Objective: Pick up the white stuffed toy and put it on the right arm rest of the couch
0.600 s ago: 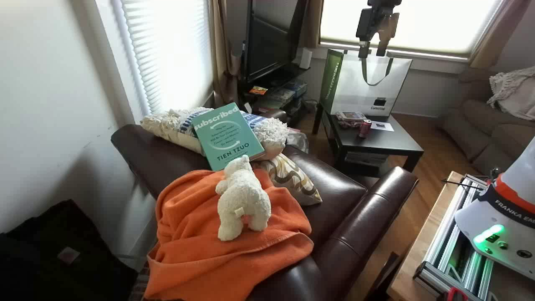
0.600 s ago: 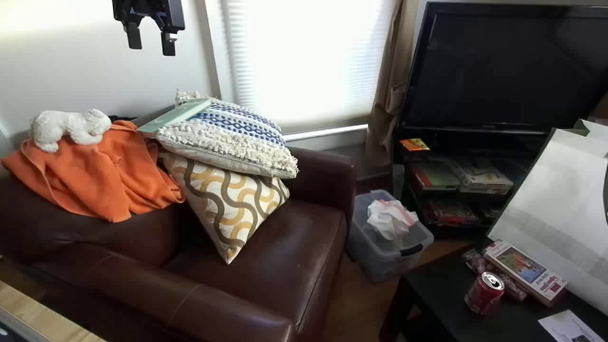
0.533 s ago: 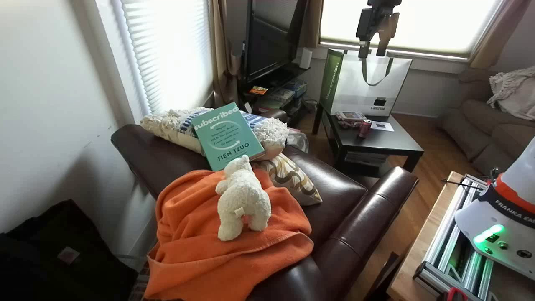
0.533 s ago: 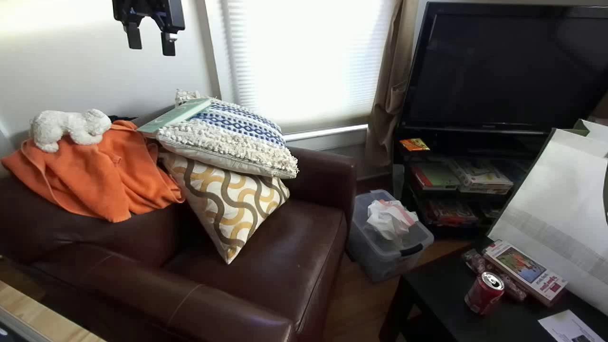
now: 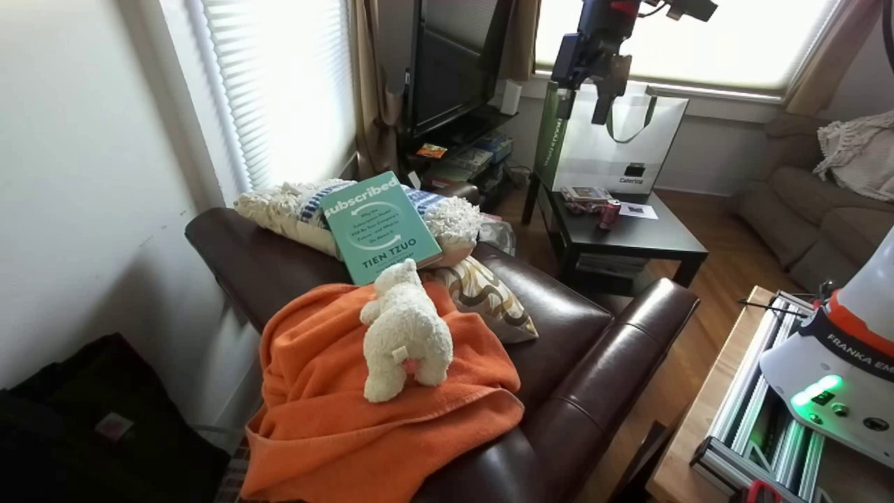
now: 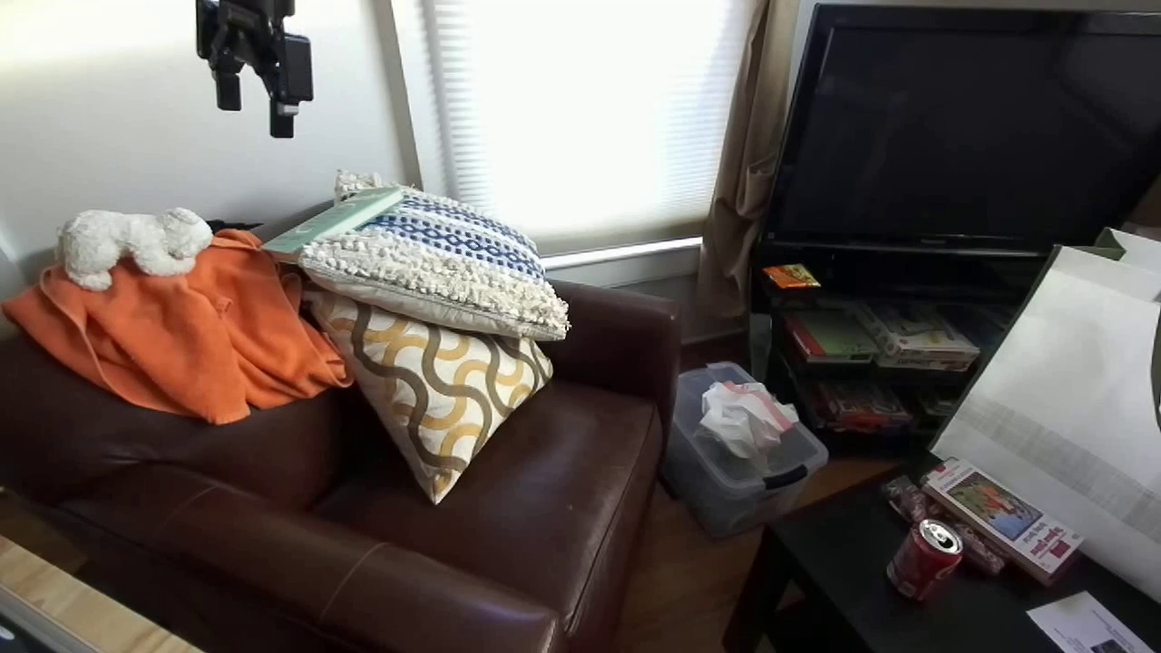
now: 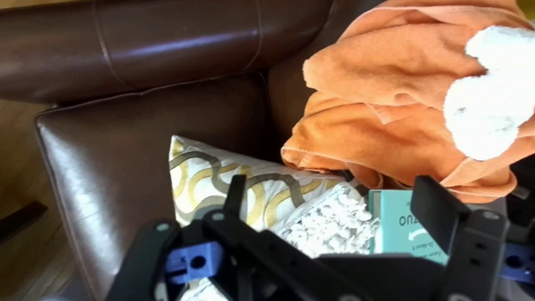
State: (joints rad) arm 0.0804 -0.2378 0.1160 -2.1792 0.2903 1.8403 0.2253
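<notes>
The claw (image 6: 255,116) hangs released, fingers (image 6: 282,125) apart, above the couch (image 6: 544,472). The toy (image 5: 408,325), creamy, fluffy, stubby-legged, a pale tag (image 5: 399,354) behind, rests on the blanket (image 5: 321,412) over the couch's back. In an exterior view, a bag (image 5: 601,164) stands on the black table beyond the couch.

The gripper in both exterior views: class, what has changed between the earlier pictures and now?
The gripper has moved down and toward picture-left in both exterior views, turning slightly, still open. Nothing was taken hold of or let go. The white stuffed toy, orange blanket and book stayed as they were.
</notes>
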